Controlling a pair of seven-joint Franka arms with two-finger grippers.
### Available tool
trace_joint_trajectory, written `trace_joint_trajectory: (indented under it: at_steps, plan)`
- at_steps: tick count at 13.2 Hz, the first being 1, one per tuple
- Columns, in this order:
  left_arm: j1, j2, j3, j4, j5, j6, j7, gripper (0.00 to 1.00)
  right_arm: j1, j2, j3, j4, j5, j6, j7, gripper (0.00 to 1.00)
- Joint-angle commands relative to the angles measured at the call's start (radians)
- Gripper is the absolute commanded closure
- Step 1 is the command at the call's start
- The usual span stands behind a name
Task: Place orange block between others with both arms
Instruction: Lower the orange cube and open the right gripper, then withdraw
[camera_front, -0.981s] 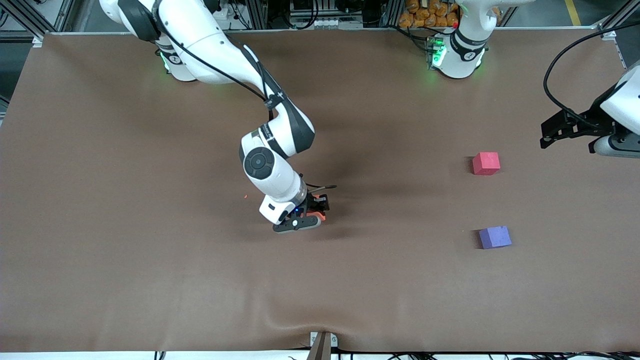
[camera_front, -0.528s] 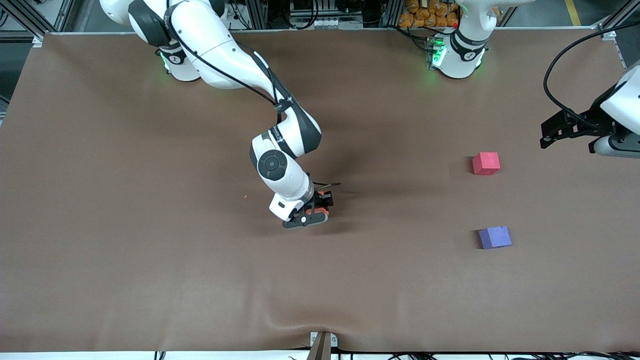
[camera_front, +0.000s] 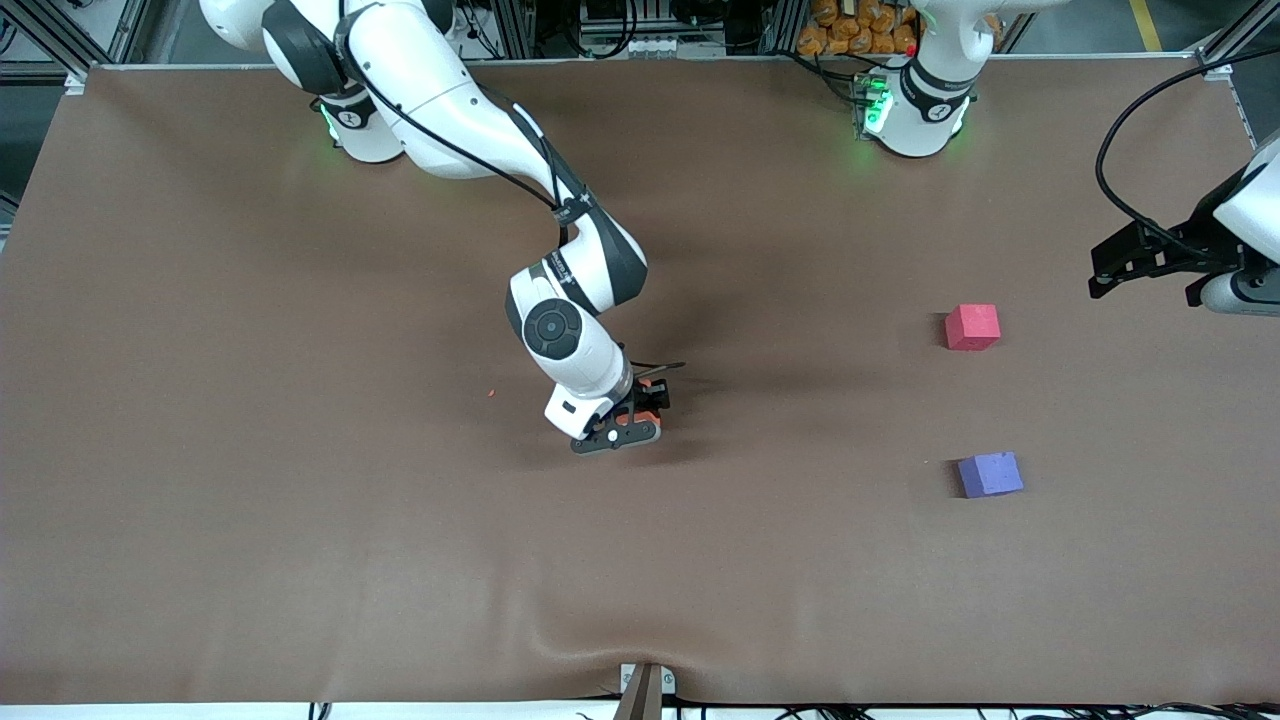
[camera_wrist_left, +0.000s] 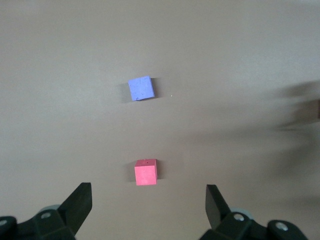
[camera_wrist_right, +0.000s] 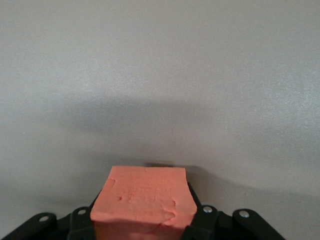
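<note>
From the front, the right gripper (camera_front: 628, 420) sat low over the middle of the worktop (camera_front: 300, 500), clamped on the orange block (camera_front: 647, 412), of which only a sliver showed between the black fingers. The red-pink block (camera_front: 972, 326) and the purple block (camera_front: 990, 474) lay well away from it toward the left arm's end, apart from each other with a bare gap between them, probably the spot meant for the orange one. The left gripper (camera_front: 1140, 258) waited in the air past the red-pink block at that end, perhaps ready for a handover.

In the left wrist view, the left gripper (camera_wrist_left: 148, 210) was spread wide and empty, the red-pink block (camera_wrist_left: 146, 172) just ahead of it and the purple block (camera_wrist_left: 140, 89) farther off, both untouched.

In the right wrist view, the orange block (camera_wrist_right: 143, 202) was pinched squarely in the right gripper (camera_wrist_right: 143, 220), above bare worktop (camera_wrist_right: 160, 75).

No containers appeared in any view.
</note>
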Motion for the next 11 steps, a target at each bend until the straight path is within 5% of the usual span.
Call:
trace_joint_trajectory:
  at_steps: [1, 3, 4, 5, 9, 11]
  plan:
    - [0.008, -0.001, -0.007, 0.007, 0.005, 0.004, 0.020, 0.00, 0.012, 0.006, -0.011, 0.004, 0.018, 0.004, 0.013, 0.45]
    - [0.008, -0.001, -0.007, 0.007, -0.003, 0.004, 0.021, 0.00, 0.012, 0.007, -0.011, 0.004, 0.019, 0.005, 0.019, 0.43]
    - [0.008, -0.001, -0.007, 0.007, -0.003, 0.004, 0.021, 0.00, 0.010, 0.007, -0.011, 0.002, 0.019, 0.005, 0.021, 0.33]
    - [0.008, -0.001, -0.007, 0.007, -0.005, 0.004, 0.021, 0.00, 0.009, 0.009, -0.011, 0.002, 0.022, 0.005, 0.021, 0.00]
    - [0.005, -0.001, -0.007, 0.007, -0.005, 0.004, 0.020, 0.00, -0.013, 0.003, -0.014, 0.002, 0.019, -0.031, 0.031, 0.00]
    - [0.005, -0.001, -0.007, 0.007, -0.005, 0.004, 0.020, 0.00, -0.062, -0.030, -0.020, 0.012, 0.013, -0.172, 0.030, 0.00]
